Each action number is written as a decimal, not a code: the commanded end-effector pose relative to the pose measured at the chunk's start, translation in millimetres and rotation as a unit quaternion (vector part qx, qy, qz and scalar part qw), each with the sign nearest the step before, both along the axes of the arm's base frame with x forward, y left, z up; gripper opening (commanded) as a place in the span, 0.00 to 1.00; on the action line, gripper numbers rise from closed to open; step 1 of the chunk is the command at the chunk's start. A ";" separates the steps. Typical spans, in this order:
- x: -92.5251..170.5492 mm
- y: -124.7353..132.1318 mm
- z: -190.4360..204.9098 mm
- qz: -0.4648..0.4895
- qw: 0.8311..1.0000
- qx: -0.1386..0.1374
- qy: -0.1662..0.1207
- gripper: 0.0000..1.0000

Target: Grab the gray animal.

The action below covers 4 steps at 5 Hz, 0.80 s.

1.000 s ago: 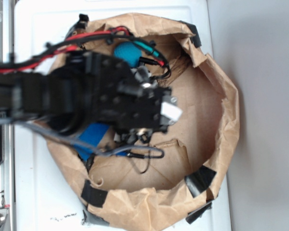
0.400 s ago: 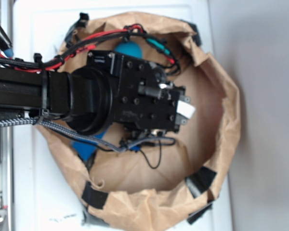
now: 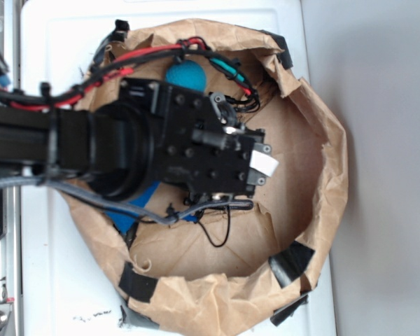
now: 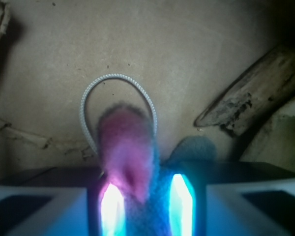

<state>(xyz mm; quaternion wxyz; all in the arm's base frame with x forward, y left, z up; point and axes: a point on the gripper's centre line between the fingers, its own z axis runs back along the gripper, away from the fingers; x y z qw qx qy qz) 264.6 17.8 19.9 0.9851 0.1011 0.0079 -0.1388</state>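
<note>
Gray fur and a pink-lined ear: the gray animal (image 4: 137, 167) sits right between the gripper (image 4: 146, 201) fingers (image 4: 181, 204), which pinch it; a cord loop (image 4: 119, 101) arcs just beyond, over brown paper (image 4: 152, 44).

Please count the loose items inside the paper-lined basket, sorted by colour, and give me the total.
Teal: 1, the ball
Blue: 1, the sponge block, mostly hidden under the arm
Gray: 1, the gray animal, between the jaws in the wrist view
Total: 3
</note>
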 end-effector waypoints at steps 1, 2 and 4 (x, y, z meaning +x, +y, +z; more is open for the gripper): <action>-10.1 8.0 84.6 0.003 0.995 -0.068 -0.077 0.00; -14.4 12.9 109.1 0.006 0.992 -0.089 -0.092 0.00; -6.2 19.2 106.0 0.003 0.993 -0.075 -0.089 0.00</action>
